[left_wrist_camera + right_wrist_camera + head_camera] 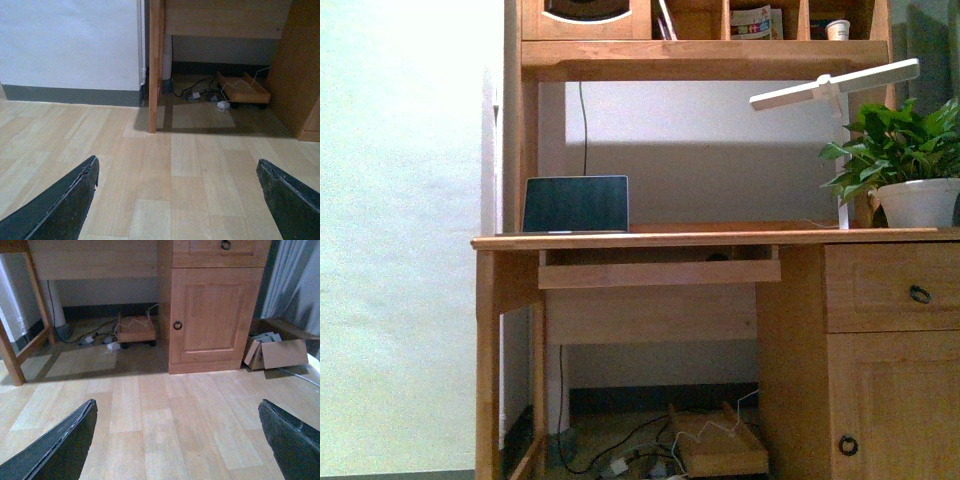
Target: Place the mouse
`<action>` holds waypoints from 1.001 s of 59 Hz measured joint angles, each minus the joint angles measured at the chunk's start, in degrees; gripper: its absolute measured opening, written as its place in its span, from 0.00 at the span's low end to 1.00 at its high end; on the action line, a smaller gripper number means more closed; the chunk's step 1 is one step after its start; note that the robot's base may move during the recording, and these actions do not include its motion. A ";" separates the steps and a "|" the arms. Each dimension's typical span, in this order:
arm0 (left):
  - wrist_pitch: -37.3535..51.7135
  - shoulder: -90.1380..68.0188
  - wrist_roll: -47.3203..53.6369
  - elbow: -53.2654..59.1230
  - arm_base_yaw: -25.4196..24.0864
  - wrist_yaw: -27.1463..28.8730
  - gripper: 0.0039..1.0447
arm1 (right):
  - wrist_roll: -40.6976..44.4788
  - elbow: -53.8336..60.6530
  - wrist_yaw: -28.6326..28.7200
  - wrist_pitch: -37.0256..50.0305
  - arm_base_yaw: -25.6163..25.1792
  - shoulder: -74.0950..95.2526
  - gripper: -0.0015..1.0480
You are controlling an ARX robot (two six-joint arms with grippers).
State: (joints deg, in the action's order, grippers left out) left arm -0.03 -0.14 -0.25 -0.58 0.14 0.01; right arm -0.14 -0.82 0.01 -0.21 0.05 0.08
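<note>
I cannot pick out the mouse with certainty. In the front view a small dark lump shows just above the pull-out shelf under the desktop, too small to identify. My left gripper hangs open over bare wooden floor in front of the desk's left leg, with nothing between its fingers. My right gripper is also open and empty above the floor, facing the desk's cupboard door. Neither arm appears in the front view.
On the wooden desk stand a laptop, a white lamp and a potted plant. Cables and a low wooden trolley lie under the desk. A cardboard box sits right of the cupboard.
</note>
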 joint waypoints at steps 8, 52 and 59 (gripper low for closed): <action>0.00 0.00 0.00 0.00 0.02 0.00 0.93 | 0.02 0.00 0.00 0.00 0.00 0.00 0.93; 0.00 0.02 0.00 0.00 0.00 0.00 0.93 | 0.02 0.00 0.02 0.00 0.00 0.00 0.93; 0.00 0.02 0.00 0.00 0.00 -0.02 0.93 | 0.02 0.00 0.04 0.00 0.00 0.00 0.93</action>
State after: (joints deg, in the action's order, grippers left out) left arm -0.03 -0.12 -0.25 -0.58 0.14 -0.01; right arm -0.12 -0.82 0.05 -0.21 0.05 0.08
